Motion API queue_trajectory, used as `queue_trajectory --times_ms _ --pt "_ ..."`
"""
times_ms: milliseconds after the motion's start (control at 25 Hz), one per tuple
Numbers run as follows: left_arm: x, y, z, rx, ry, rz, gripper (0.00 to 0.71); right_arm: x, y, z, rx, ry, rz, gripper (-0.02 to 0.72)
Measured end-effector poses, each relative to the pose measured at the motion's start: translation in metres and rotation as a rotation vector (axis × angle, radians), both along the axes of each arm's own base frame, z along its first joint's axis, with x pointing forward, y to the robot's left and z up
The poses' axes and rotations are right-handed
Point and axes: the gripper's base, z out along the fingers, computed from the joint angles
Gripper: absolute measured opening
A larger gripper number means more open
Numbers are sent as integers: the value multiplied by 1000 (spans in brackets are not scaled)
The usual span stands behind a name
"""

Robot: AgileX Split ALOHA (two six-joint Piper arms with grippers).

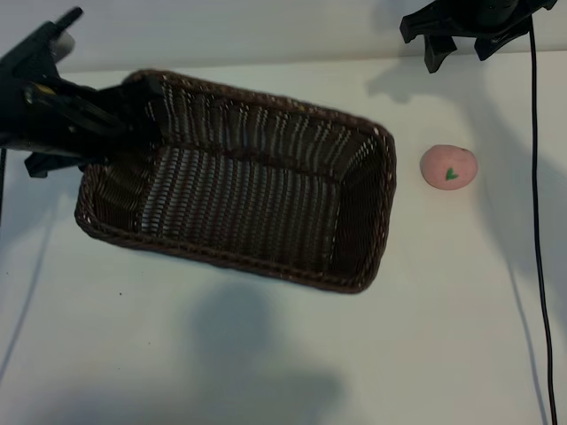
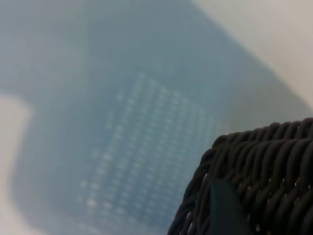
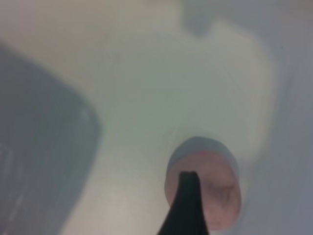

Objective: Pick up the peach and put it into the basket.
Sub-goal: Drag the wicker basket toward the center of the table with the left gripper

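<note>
The dark brown wicker basket [image 1: 361,215] hangs slanted above the middle of the table. My left gripper [image 1: 140,113] is shut on the braided rim at its far left corner. In the left wrist view one dark finger [image 2: 224,209] lies against the basket's weave [image 2: 274,161], with the table and the basket's dotted shadow far below. The pink peach [image 1: 449,166] with a green mark rests on the table just right of the basket. My right gripper [image 1: 461,42] hangs open above and behind it, holding nothing. In the right wrist view one finger [image 3: 188,205] overlaps the peach [image 3: 220,191].
A black cable [image 1: 537,221] runs down the right side of the table. The table's far edge [image 1: 292,64] meets a pale wall behind the basket. Bare white tabletop [image 1: 266,354] spreads in front of the basket, crossed by soft shadows.
</note>
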Motion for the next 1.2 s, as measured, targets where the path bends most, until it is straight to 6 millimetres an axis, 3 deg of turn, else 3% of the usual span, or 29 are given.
queue_trajectory --times_ms 240,640,920,1200 --pt "22 7 -8 -60 -6 12 367 0 0 0 0 -1 0 599" --pt "69 0 -58 -147 64 78 367 0 1 0 10 3 0 599" --pt "78 0 -86 -173 115 141 367 0 1 0 10 3 1 599" --pt "81 0 -94 -151 122 113 367 0 0 0 -2 -1 6 599"
